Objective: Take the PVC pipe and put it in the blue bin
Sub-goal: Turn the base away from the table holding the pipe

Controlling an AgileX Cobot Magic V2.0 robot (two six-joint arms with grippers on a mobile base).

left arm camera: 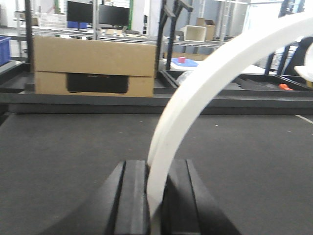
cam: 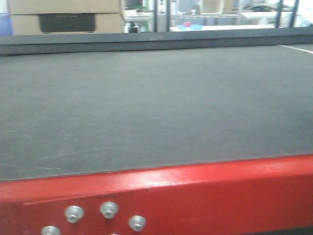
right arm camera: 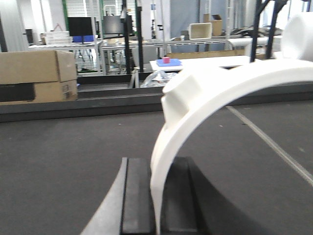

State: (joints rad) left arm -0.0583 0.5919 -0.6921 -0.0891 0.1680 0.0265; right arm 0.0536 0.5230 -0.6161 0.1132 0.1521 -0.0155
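Observation:
In the left wrist view my left gripper [left arm camera: 155, 164] is shut on the thin edge of a white curved PVC pipe [left arm camera: 195, 93], which arcs up and to the right above the dark table. In the right wrist view my right gripper [right arm camera: 159, 161] is shut on a white curved PVC pipe [right arm camera: 205, 93] with a raised hub on its outer side. I cannot tell whether both hold one piece. A blue container [left arm camera: 3, 49] shows at the far left edge beyond the table; whether it is the blue bin is unclear. Neither gripper appears in the front view.
The dark grey table mat [cam: 146, 107] fills the front view, with a red frame edge [cam: 195, 191] in front. A cardboard box [left arm camera: 95, 66] stands past the far rim. A white line [right arm camera: 274, 147] runs across the mat on the right.

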